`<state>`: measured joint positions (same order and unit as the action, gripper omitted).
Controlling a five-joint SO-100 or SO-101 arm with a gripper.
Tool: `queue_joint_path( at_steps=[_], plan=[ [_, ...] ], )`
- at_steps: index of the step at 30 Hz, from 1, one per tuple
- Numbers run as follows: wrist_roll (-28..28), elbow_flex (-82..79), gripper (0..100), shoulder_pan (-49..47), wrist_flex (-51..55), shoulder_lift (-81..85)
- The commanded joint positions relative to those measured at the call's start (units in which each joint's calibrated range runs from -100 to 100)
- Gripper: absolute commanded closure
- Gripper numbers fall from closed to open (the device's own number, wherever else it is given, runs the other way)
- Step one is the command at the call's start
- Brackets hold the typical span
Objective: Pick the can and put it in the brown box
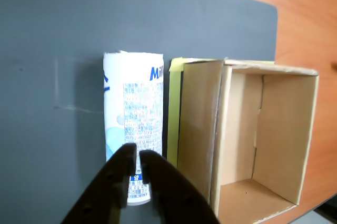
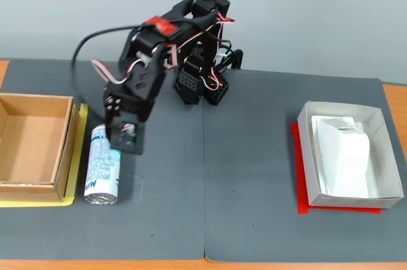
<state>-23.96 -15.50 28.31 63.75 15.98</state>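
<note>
The can (image 1: 134, 113) is white with blue print and lies on its side on the grey mat, right beside the outer wall of the brown box (image 1: 197, 124). In the fixed view the can (image 2: 102, 171) lies just right of the box (image 2: 63, 149), which is empty. My gripper (image 1: 138, 155) hovers over one end of the can with its dark fingers nearly together and nothing between them. In the fixed view the gripper (image 2: 114, 145) is above the can's far end.
A yellow sheet (image 2: 81, 155) lies under the box. At the right, a white-grey paper tray (image 2: 305, 155) on a red sheet holds a white packet (image 2: 343, 155). The arm's base (image 2: 203, 86) stands at the back. Wooden table (image 1: 310, 18) shows past the mat.
</note>
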Motion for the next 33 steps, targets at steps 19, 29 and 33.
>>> queue_joint_path(
  at_steps=[19, 29, 33],
  plan=[
    [-2.2, -1.9, 70, 0.9, 0.1, -5.8],
    [-1.7, -3.0, 61, 0.9, -0.8, -8.1],
    [-1.7, -2.5, 61, -0.2, -0.8, -9.0]
  ],
)
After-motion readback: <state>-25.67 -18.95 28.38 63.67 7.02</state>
